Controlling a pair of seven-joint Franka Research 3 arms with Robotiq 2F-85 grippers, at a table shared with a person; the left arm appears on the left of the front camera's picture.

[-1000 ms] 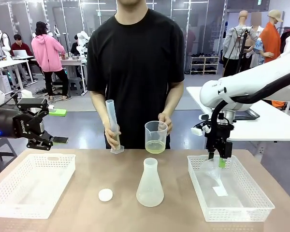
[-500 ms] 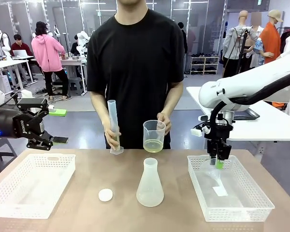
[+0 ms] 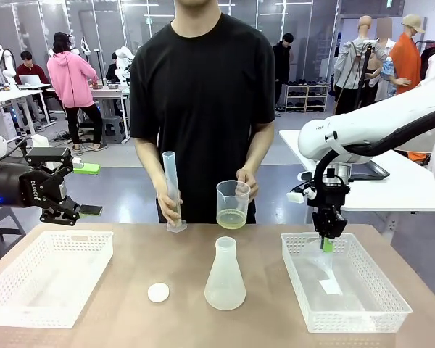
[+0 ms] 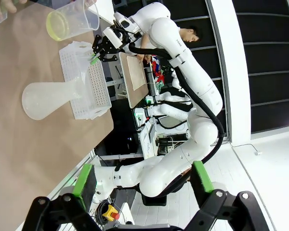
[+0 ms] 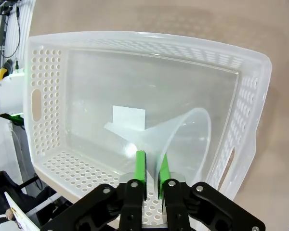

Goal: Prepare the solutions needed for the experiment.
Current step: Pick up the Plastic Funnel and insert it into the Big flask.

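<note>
The solutions are a shallow pale yellow-green layer in a clear beaker point(image 3: 233, 206) point(image 4: 70, 20), held by one of the person's hands above the table's far side. The other hand holds a tall measuring cylinder point(image 3: 171, 190) upright. A frosted conical flask point(image 3: 225, 275) point(image 4: 48, 98) stands at the table's middle. My right gripper point(image 3: 326, 243) point(image 5: 151, 159) reaches down into the right basket point(image 3: 348, 313), its green pads closing on the rim of a clear funnel point(image 5: 183, 139) lying there. My left gripper point(image 3: 69, 187) point(image 4: 144, 178) hangs open above the table's left end, holding nothing.
A small white round cap point(image 3: 158, 292) lies left of the flask. A white perforated basket point(image 3: 47, 275) sits at the left. A white slip of paper point(image 5: 128, 117) lies on the right basket's floor. The person stands close against the far edge.
My right gripper's jaws are closing on the funnel's rim. The person's beaker shifted slightly. The left arm has not moved.
</note>
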